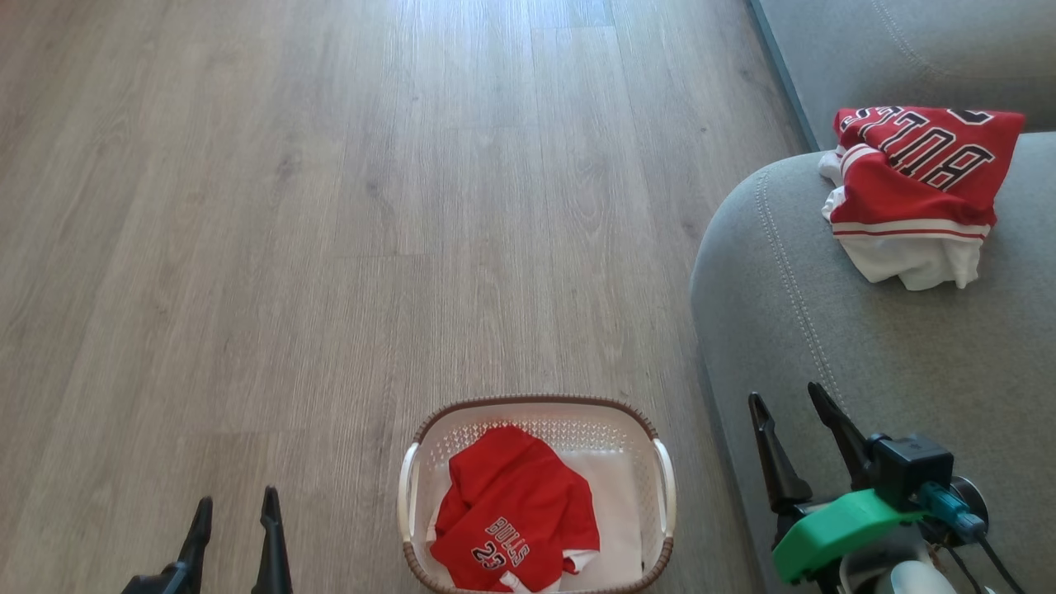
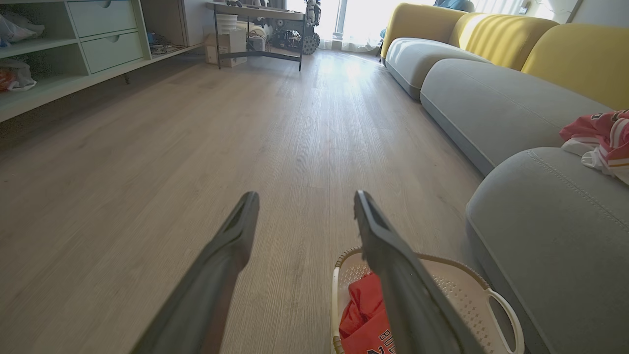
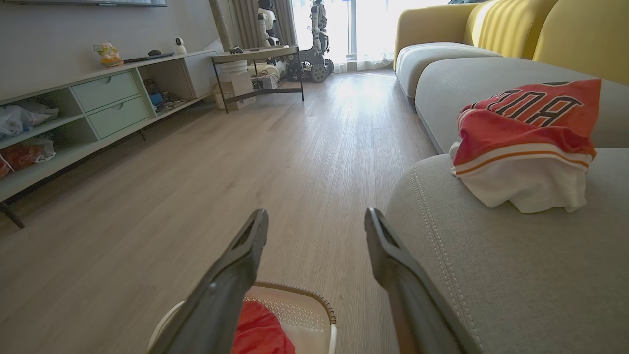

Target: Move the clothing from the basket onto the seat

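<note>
Grey seat fills the right side, with the seat jersey lying on it, well clear of both claws. White basket is on the floor, centred, just beside the seat's front edge. The basket jersey is crumpled toward the basket's left half, with no clear long axis. Left claw is spread wide and empty, over the floor left of the basket. Right claw is spread wide and empty, over the seat edge right of the basket. The basket jersey sits between them, inboard and below both. My read: reach is about even, left slightly nearer the lump, right nearer the drop.
</note>
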You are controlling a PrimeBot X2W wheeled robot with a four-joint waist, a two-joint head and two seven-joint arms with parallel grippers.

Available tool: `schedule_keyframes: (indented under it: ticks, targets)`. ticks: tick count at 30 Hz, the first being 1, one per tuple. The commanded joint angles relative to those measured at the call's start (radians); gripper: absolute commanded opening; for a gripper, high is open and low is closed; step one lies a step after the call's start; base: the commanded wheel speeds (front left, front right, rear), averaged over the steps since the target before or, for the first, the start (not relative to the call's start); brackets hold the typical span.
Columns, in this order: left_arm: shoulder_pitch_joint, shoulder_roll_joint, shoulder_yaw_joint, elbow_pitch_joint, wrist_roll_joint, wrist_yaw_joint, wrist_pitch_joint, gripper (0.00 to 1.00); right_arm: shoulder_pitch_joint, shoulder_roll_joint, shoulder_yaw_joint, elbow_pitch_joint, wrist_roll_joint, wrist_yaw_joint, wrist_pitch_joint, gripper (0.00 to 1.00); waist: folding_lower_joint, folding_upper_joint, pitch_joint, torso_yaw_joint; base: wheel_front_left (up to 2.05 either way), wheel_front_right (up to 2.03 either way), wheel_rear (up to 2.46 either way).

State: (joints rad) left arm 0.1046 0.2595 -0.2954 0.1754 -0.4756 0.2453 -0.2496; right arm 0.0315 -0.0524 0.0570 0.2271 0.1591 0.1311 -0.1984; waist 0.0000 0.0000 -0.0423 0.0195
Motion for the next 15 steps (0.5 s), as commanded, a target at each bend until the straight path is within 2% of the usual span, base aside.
schedule_keyframes:
  ticks: [1, 9, 15]
  targets:
    - [-0.026, 0.009, 0.045, -0.024, 0.002, -0.002, -0.012, 1.0, -0.031, 0.002, 0.024, -0.031, 0.0, 0.0, -0.008, 1.0, 0.0, 0.0, 0.0, 0.0, 0.0, 0.0, 0.0]
    - [-0.024, 0.009, 0.036, -0.026, 0.009, -0.006, -0.012, 1.0, -0.029, 0.002, 0.021, -0.041, -0.006, 0.0, -0.01, 1.0, 0.0, 0.0, 0.009, -0.002, 0.0, 0.0, 0.0]
    - [-0.067, 0.019, 0.007, -0.018, 0.024, -0.027, 0.007, 1.0, -0.046, 0.002, -0.005, -0.059, -0.022, 0.0, -0.016, 1.0, 0.0, 0.0, 0.049, -0.006, 0.0, 0.0, 0.0]
